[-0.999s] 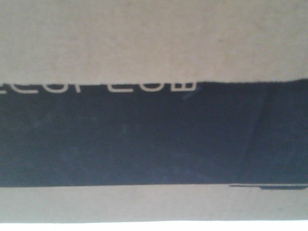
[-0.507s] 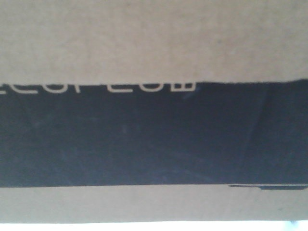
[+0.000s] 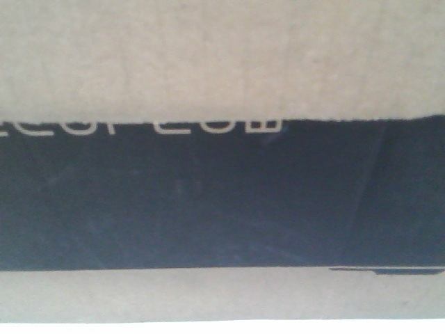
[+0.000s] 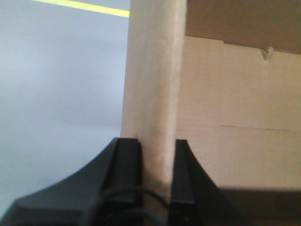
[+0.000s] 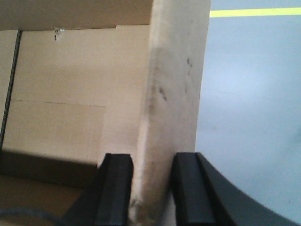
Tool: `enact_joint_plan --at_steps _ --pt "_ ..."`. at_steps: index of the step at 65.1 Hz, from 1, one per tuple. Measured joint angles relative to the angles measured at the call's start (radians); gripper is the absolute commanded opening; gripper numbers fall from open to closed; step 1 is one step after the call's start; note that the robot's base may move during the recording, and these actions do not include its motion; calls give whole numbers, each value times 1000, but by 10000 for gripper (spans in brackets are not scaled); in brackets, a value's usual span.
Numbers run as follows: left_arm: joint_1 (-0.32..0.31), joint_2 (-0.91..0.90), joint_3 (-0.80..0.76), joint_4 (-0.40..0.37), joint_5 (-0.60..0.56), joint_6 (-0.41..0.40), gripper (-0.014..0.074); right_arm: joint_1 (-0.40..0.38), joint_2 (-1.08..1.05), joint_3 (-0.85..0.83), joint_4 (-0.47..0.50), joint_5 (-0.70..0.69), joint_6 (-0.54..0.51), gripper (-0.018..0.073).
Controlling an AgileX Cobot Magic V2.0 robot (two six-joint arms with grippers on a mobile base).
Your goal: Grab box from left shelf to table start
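The left gripper (image 4: 156, 169) pinches a wall of the box (image 4: 153, 70) between its two black fingers. The right gripper (image 5: 153, 186) clamps a box wall likewise, fingers parallel.

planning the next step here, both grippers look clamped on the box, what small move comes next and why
Probably carry the box on, level, both arms moving together with grips shut and no release yet. The left gripper and the right gripper each pinch one of its cardboard walls. Beside it only grey floor with a yellow line shows, so no surface to set it on is in view.
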Motion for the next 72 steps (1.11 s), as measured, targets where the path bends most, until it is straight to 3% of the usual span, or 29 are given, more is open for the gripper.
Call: enact_joint_plan --at_steps 72 --pt "0 0 0 0 0 0 -102 0 0 0 0 0 0 55"
